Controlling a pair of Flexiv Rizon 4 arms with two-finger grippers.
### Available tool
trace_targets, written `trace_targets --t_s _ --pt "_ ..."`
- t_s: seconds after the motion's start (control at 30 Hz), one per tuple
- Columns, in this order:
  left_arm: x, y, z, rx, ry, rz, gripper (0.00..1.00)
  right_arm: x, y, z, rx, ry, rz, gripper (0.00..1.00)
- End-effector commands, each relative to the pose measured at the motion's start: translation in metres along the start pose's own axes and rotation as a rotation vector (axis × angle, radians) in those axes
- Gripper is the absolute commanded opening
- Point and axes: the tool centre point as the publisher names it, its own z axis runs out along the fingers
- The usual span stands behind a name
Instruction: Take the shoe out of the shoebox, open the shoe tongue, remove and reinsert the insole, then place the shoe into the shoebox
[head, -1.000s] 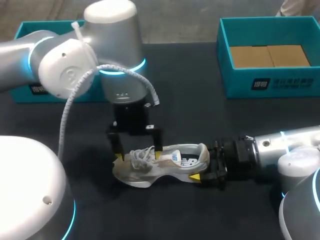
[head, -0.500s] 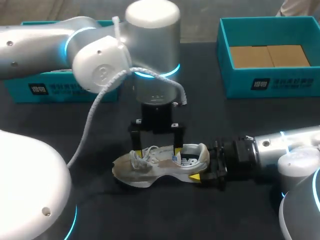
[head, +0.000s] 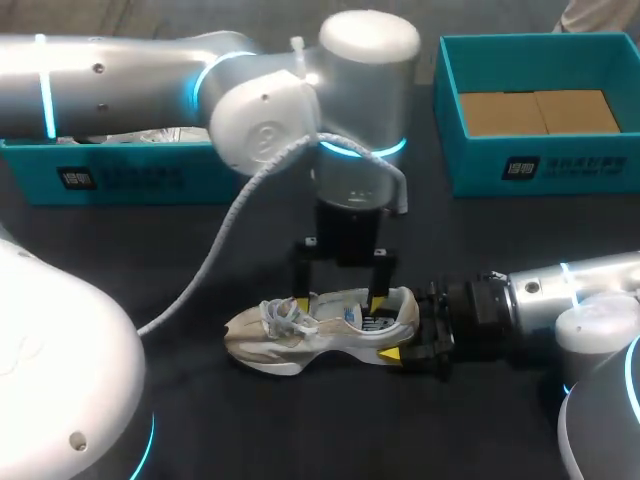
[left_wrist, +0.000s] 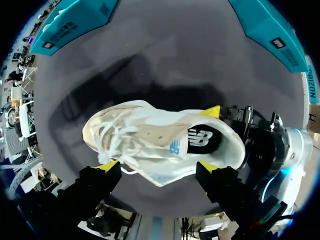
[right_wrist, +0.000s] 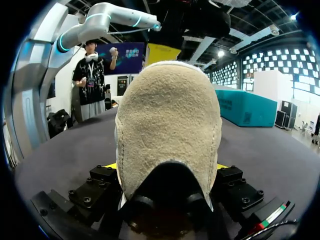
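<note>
Left hand (head: 339, 300) spread wide, hanging just above the white and beige laced sneaker (head: 300, 330) on the black desk (head: 500, 230). Right hand (head: 408, 342) clamped on the heel. Teal cardboard shoebox (head: 600, 160) well apart, no shoe inside.

From the left wrist: wide fingers (left_wrist: 107, 166) near the laces and collar, touching nothing. Dark insole (left_wrist: 202, 139) inside.

From the right wrist: heel gripped from both sides.

Probably only the taking out finished. Tongue, insole and putting back left.
</note>
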Motion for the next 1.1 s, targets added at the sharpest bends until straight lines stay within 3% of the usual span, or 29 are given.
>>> trace_targets --t_s 0.03,0.6,1.1 --pt "0.014 0.004 0.009 0.017 -0.139 -0.011 1.0 0.0 -0.001 0.003 0.004 0.0 0.0 0.0" --pt "0.008 -0.004 0.025 0.029 -0.173 -0.066 1.0 0.0 -0.001 0.003 0.004 0.0 0.0 0.0" --pt "0.006 -0.005 0.033 0.057 -0.275 -0.096 1.0 0.0 -0.001 0.003 0.004 0.0 0.0 0.0"
